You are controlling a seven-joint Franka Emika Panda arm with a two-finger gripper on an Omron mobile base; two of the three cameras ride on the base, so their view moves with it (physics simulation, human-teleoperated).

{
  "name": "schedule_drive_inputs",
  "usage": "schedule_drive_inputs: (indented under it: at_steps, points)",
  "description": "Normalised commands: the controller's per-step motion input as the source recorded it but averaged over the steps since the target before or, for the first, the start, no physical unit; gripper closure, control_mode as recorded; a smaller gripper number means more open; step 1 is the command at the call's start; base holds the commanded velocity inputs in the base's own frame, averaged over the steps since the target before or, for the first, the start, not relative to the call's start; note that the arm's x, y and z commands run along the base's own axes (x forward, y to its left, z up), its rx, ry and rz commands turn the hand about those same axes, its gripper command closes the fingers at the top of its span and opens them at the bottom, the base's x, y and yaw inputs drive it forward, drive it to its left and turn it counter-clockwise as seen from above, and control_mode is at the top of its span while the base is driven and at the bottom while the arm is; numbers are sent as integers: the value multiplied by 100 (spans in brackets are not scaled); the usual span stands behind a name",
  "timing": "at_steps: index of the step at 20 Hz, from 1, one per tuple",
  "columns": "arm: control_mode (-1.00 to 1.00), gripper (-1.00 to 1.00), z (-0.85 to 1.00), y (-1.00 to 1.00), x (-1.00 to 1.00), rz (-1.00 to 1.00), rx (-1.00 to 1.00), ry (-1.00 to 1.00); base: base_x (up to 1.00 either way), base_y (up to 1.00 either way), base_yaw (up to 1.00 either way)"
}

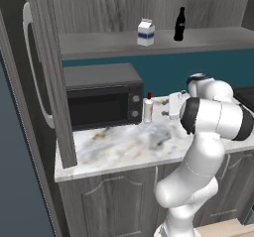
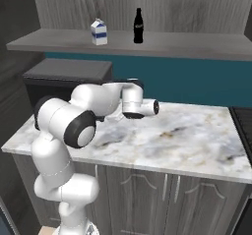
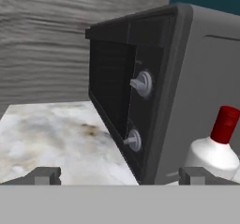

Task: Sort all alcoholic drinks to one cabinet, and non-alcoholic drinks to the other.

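Approach to a red-capped bottle [image 1: 148, 108] standing on the marble counter [image 1: 119, 149] just beside the microwave [image 1: 101, 101]. The gripper [image 3: 119, 175], jaws wide and empty, should centre on the bottle body, clear of the microwave, before closing.

- No readable text anywhere.
- Cola bottle [image 2: 138, 26] has a white label, lettering too small to make out.
- Milk carton [image 2: 99, 32] blue band: no legible print.
- Microwave [image 3: 154, 92] knobs unmarked.
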Motion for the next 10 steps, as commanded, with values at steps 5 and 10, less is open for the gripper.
schedule_drive_inputs:
  at_steps: [5,10]
  points:
    - [-100,-100,-8,12,29,0,1,5,0,0,0]
    - [-100,-100,-10,4,28,0,1,3,0,0,0]
